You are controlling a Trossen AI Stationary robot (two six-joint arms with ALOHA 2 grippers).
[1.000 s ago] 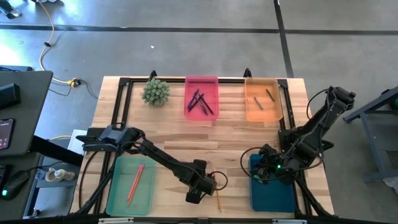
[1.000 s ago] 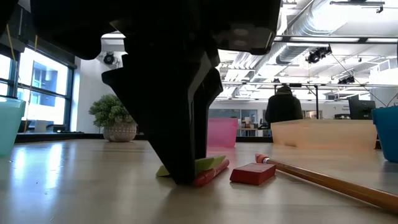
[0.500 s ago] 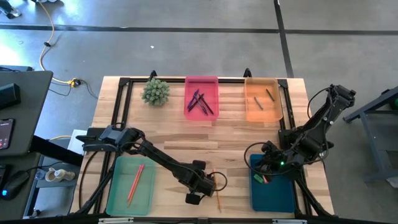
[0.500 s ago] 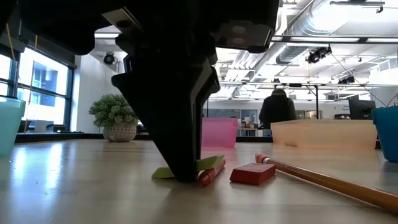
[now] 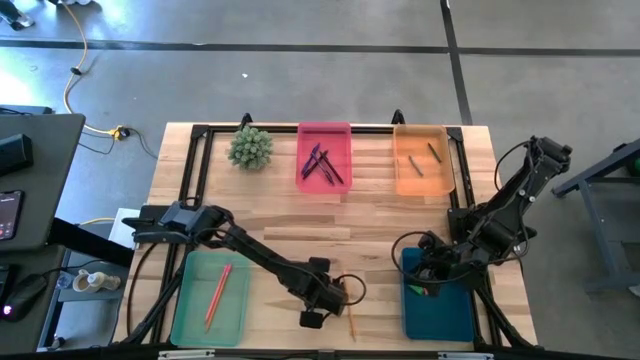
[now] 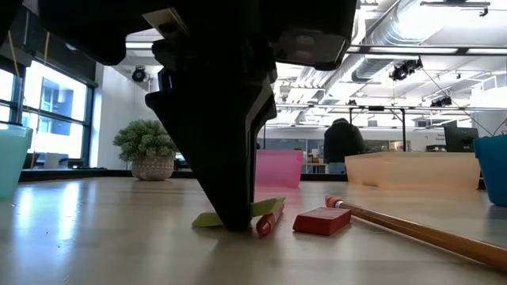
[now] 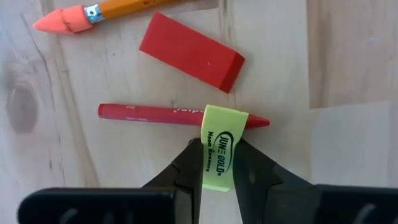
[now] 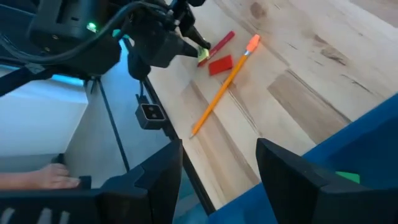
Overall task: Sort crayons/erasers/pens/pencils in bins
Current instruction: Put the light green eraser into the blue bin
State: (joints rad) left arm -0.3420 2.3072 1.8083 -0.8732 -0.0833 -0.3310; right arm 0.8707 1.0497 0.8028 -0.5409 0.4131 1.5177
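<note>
1. Far left of my overhead view, the pale green bin [image 5: 210,297] at the bench's near edge holds one orange-pink pencil [image 5: 217,292]. Pencils are partly done.
2. Back of the bench [image 5: 270,220], left to right: a small potted plant [image 5: 250,147], then the pink bin [image 5: 324,157] with several purple and dark pens [image 5: 325,163], then the orange bin [image 5: 421,160] with a couple of short dark crayons [image 5: 434,152]. Those two kinds look started; I can't count them exactly.
3. Left gripper [image 7: 217,165] is down at the near middle of the bench. Its jaws are closed on the yellow-green eraser [image 7: 219,147], which lies across a red crayon [image 7: 149,114] and touches it.
4. Just beside that sits a red eraser [image 7: 191,51], loose on the wood and not touching the crayon.
5. Next over is a long orange pencil with a pink eraser tip [image 7: 81,15], also loose on the bench.
6. Right gripper [image 8: 217,158] hangs above the dark blue bin [image 5: 437,304] at the near right, jaws half open and holding nothing. A green eraser [image 8: 348,178] lies in that bin.
7. My read: roughly past halfway. Left to do: the gripped eraser to the blue bin, then the red eraser, red crayon and long pencil.
8. Risk I'd flag: lifting the eraser may drag or roll the crayon under it.
</note>
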